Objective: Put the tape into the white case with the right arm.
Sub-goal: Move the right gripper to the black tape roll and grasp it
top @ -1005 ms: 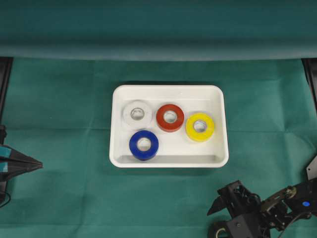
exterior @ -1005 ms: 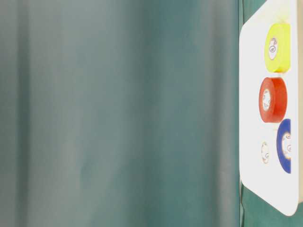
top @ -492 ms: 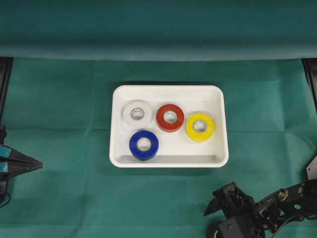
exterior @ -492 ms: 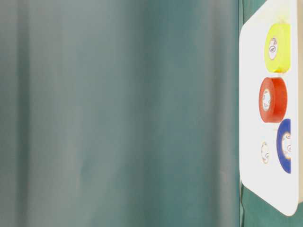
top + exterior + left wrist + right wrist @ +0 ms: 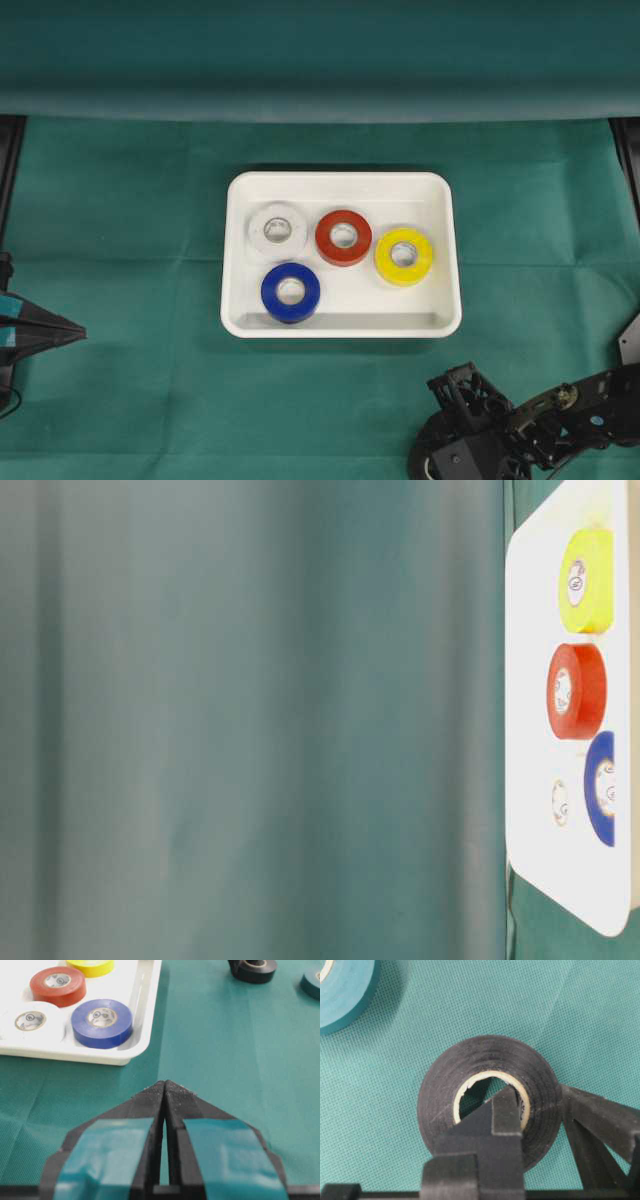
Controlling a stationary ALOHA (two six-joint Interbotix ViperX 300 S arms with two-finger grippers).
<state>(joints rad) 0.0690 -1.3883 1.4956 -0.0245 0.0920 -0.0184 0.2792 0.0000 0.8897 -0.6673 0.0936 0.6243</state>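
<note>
Jaws of the right arm (image 5: 530, 1110) pinch the wall of the black tape (image 5: 487, 1097) on the green tabletop (image 5: 130, 220) near the white case (image 5: 340, 184), which holds 4 rolls, so lifting and dropping it in are left, while the left jaws (image 5: 164, 1091) stay-free sit closed

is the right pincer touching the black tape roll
Touching. The right wrist view shows the right pincer shut on the black tape roll, one finger inside its core, one against its outer wall.
</note>
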